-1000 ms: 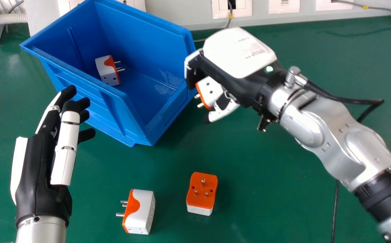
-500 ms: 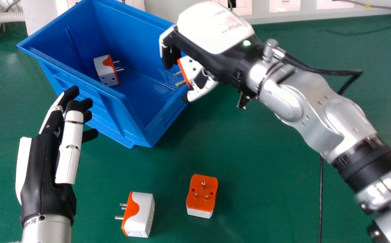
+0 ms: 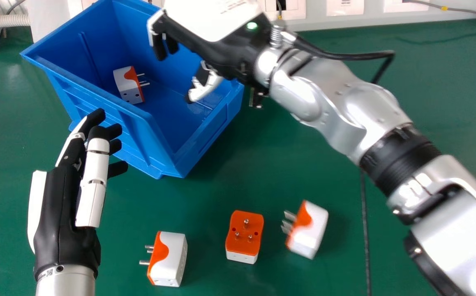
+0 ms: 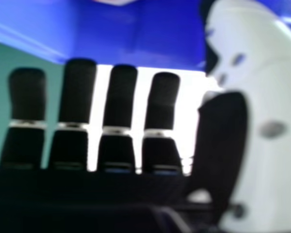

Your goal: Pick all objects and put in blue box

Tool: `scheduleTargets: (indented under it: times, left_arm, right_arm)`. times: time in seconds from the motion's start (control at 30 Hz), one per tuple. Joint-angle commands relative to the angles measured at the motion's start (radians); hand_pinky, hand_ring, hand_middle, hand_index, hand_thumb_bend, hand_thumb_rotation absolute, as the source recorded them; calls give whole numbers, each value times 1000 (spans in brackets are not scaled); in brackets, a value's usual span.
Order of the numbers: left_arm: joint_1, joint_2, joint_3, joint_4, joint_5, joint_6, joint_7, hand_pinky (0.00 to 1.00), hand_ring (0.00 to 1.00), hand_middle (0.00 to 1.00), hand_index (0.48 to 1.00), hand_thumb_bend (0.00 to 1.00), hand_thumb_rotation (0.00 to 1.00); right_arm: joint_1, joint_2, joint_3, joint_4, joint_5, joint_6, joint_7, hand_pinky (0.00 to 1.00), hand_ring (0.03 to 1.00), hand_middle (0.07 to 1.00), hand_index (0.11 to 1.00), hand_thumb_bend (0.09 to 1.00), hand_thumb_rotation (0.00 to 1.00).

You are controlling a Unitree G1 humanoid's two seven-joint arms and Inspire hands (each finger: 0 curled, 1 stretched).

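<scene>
The blue box (image 3: pixel 112 119) looks like smooth moulded plastic with a soft sheen, and the white-and-orange plug adapters (image 3: pixel 172 259) look like smooth hard plastic, their pins (image 3: pixel 144 262) bare, shiny metal. Both the left hand (image 3: pixel 65 213) and the right hand (image 3: pixel 229 51) pair smooth white shells with darker black parts that look closer to matt, while the right forearm (image 3: pixel 336 111) has a silvery metallic finish with bright highlights. Under them, the green tabletop (image 3: pixel 271 176) is smooth and faintly glossy.
</scene>
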Motion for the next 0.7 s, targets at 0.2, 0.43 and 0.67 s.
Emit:
scheduleTargets:
  times: [0.2, 0.43, 0.67]
  left_arm:
    - [8, -3, -3, -22, 14, -32, 8, 742, 829, 832, 872, 308, 892]
    - [-2, 2, 10, -1, 3, -40, 3, 744, 829, 832, 873, 317, 895]
    - [-20, 13, 44, 26, -16, -44, -8, 745, 829, 832, 873, 322, 897]
  right_arm:
    - [-85, 17, 5, 59, 9, -11, -83, 342, 458, 563, 500, 489, 0]
    - [-21, -26, -18, 9, 24, 27, -96, 331, 452, 563, 495, 489, 0]
    - [68, -60, -66, -73, 85, 26, -92, 330, 447, 557, 499, 490, 0]
